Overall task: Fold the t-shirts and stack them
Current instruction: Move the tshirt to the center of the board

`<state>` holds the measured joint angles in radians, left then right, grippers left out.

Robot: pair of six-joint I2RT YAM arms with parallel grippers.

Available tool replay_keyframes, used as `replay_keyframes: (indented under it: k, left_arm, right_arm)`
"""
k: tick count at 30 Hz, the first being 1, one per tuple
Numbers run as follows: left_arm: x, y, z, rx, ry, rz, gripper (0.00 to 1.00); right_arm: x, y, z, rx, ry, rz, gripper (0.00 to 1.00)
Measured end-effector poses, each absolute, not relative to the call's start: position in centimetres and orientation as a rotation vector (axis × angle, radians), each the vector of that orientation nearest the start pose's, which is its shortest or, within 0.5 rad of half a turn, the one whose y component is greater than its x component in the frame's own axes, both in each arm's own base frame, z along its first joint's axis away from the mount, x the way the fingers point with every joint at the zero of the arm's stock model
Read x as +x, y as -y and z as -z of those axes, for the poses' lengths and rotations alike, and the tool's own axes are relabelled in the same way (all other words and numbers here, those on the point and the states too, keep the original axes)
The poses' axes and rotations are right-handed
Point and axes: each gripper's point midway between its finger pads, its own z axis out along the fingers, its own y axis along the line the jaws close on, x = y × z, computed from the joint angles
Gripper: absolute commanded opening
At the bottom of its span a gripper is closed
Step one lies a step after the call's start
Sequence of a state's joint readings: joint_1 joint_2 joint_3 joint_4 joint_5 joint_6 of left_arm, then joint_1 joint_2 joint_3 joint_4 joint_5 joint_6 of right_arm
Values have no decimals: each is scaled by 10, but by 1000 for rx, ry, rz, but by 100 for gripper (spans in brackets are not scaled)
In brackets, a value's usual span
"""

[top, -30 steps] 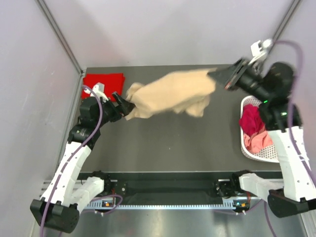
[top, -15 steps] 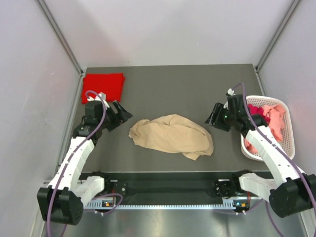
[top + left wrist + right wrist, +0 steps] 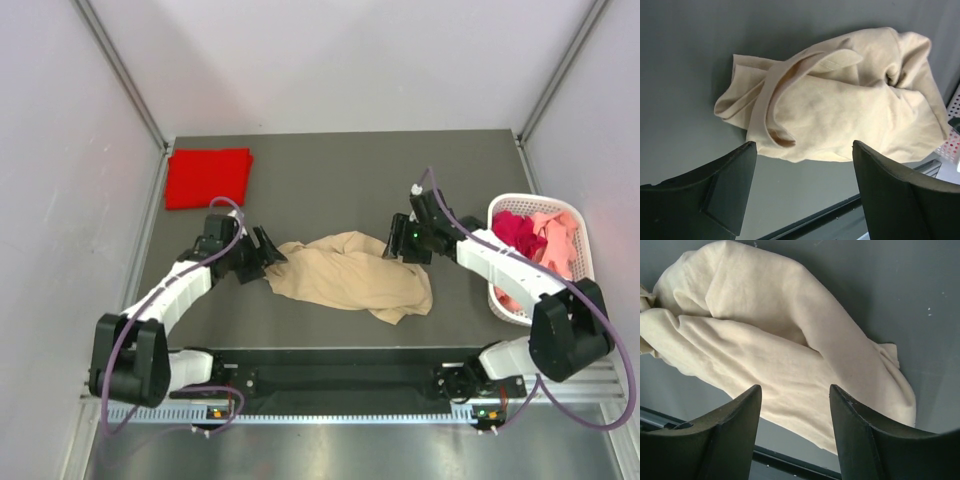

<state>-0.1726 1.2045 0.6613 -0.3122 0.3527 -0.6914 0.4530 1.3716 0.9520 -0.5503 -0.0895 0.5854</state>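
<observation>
A tan t-shirt (image 3: 350,275) lies crumpled in a heap on the dark table, near the front middle. My left gripper (image 3: 270,258) stands open at the heap's left end, and in the left wrist view the tan t-shirt (image 3: 840,105) lies just beyond the open gripper (image 3: 805,152) with nothing between the fingers. My right gripper (image 3: 400,245) is open at the heap's upper right. The right wrist view shows the tan t-shirt (image 3: 775,350) under and ahead of that gripper (image 3: 795,395). A folded red t-shirt (image 3: 208,177) lies flat at the back left corner.
A white slotted basket (image 3: 577,290) stands at the right edge and holds a dark red shirt (image 3: 517,232) and a pink shirt (image 3: 551,232). The table's black front rail (image 3: 340,355) runs in front of the heap's near side. Grey walls close in both sides.
Both grippers let go of the tan t-shirt, which dropped from a stretched hold onto the table. Both arms then came down and in toward the heap's two ends.
</observation>
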Motion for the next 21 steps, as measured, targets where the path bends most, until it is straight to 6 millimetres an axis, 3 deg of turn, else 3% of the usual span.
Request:
replay_keyframes:
  k: [4, 8, 9, 13, 17, 19, 21]
  left_arm:
    - [273, 140, -70, -491, -2542, 789, 75]
    - [271, 146, -61, -490, -2575, 783, 58]
    - [271, 147, -61, -485, -2574, 786, 39]
    - [274, 150, -63, -483, -2561, 796, 0]
    - [281, 152, -77, -475, -2539, 809, 0]
    - [293, 155, -100, -464, -2489, 832, 0]
    - [311, 160, -136, -447, -2405, 866, 0]
  right_arm:
    - [278, -181, -105, 126, -2607, -508, 56]
    - [278, -180, -108, 135, -2591, -509, 57]
    - [274, -178, -109, 153, -2587, -513, 57]
    - [251, -169, -120, 213, -2557, -518, 56]
    - [236, -162, -139, 240, -2491, -542, 54]
    - [230, -162, -141, 235, -2485, -548, 51]
    - [222, -166, -137, 217, -2508, -549, 50]
